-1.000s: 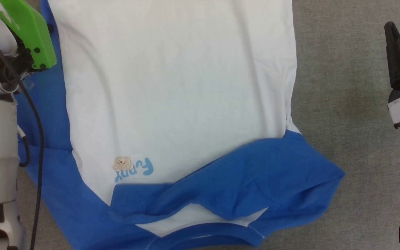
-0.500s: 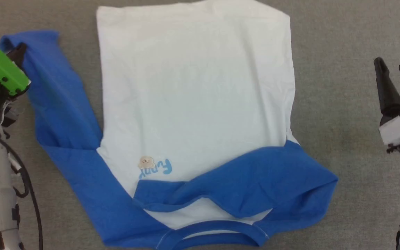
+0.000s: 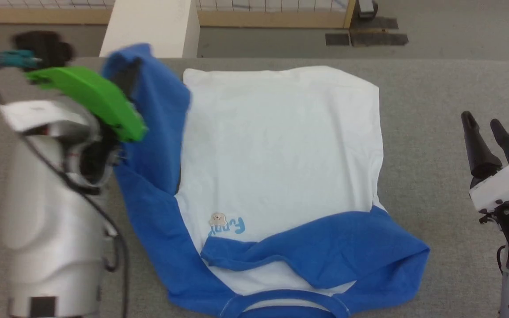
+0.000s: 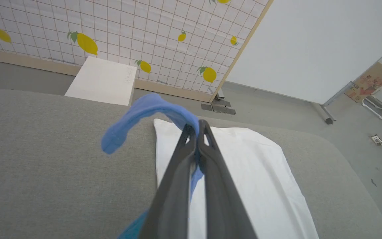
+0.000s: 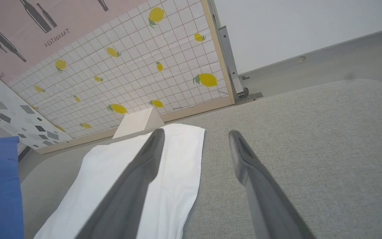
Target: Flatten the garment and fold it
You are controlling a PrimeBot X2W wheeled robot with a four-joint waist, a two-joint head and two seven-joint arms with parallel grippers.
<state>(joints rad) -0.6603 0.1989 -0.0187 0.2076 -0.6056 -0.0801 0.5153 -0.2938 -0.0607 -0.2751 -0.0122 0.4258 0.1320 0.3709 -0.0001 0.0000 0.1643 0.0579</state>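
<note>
The garment (image 3: 281, 145) lies front up on the grey surface, its blue collar band (image 3: 281, 300) nearest me. Its right blue sleeve (image 3: 325, 247) is folded across the chest below the small lettering (image 3: 230, 226). My left gripper (image 3: 126, 77) is shut on the left blue sleeve (image 4: 138, 116) and holds it up off the surface beside the white body (image 4: 244, 166); in the left wrist view the fingers (image 4: 174, 186) pinch the blue cloth. My right gripper (image 3: 486, 132) hangs open over bare surface to the garment's right, with nothing between its fingers (image 5: 138, 176).
The grey padded table (image 3: 435, 110) ends just beyond the garment's hem. Past that edge stand a white box (image 3: 153, 26) on the floor and a tiled panel with lemons (image 4: 128, 33). Bare surface lies right of the garment.
The head camera has tilted up, so the whole picture shifted. My left gripper has raised the left sleeve off the surface and swung it toward the white body. The right gripper stays open.
</note>
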